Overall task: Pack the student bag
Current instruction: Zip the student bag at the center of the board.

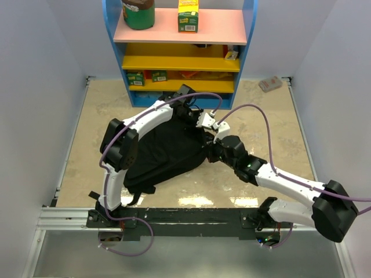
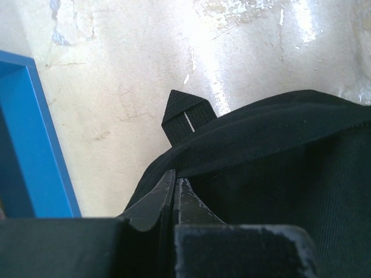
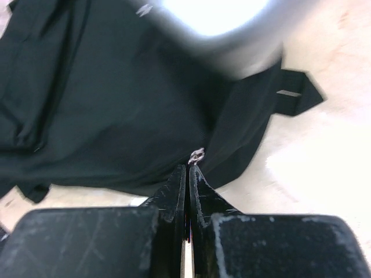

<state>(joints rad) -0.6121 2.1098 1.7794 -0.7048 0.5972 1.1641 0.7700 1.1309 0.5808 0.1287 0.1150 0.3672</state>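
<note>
Roughly in the middle of the worktop (image 1: 272,124) lies the bag (image 1: 165,152), flat on its side. Its long axis runs diagonally from the near left, by the base of the left arm, to the far right. The end with the small webbing loop (image 2: 186,116) points to the right, alongside the shelf unit (image 1: 248,35), and a strap trails off the near-left end. The bag's inside does not show in any view.

Both arms meet at the far-right end of the bag. The left fingers (image 2: 174,177) are pressed together, their tips at the seam along the bag's edge, just below the loop. Whether cloth is caught between them cannot be told. The right fingers (image 3: 181,174) are likewise closed tight, with a small metal zip pull (image 3: 197,155) right at their tips. Whether the pull is actually pinched cannot be told either.

The blue shelf unit stands at the far edge, just beyond the bag. Its pink top shelf holds a dark green jar (image 1: 138,14) and a yellow-green box (image 1: 188,15). Its lower yellow shelf holds two small green packs (image 1: 136,77). A small pale object (image 1: 270,84) lies apart at the far right.
</note>
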